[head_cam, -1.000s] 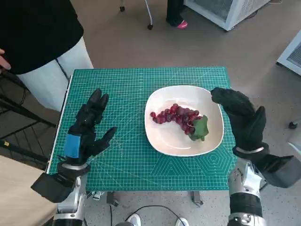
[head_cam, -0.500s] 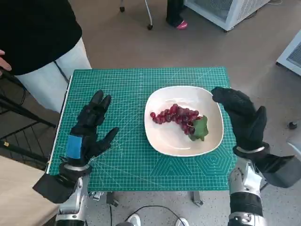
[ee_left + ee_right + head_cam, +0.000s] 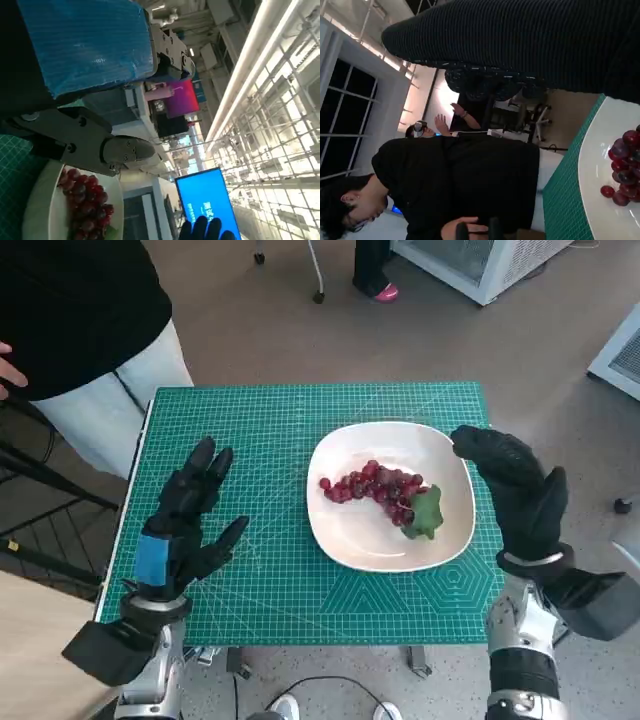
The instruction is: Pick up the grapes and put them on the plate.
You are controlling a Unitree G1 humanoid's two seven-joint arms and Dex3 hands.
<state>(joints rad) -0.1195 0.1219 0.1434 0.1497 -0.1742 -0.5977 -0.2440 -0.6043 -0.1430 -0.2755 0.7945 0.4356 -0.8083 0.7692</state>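
A bunch of dark red grapes (image 3: 375, 488) with a green leaf lies in the middle of the white plate (image 3: 345, 532) on the green cutting mat. The grapes (image 3: 87, 202) and plate rim (image 3: 42, 210) also show in the left wrist view, and the grapes (image 3: 624, 172) on the plate (image 3: 592, 190) in the right wrist view. My left hand (image 3: 185, 515) hovers over the mat left of the plate, fingers spread, holding nothing. My right hand (image 3: 515, 490) is raised at the plate's right edge, fingers apart and empty.
The green mat (image 3: 270, 440) covers the small table. A person in a black top and pale trousers (image 3: 90, 350) stands at the table's far left corner, and the same person (image 3: 455, 185) appears in the right wrist view. A dark frame (image 3: 30, 500) stands at the left.
My left hand has drifted slightly nearer and to the left over the mat. The right hand, grapes and plate have stayed put.
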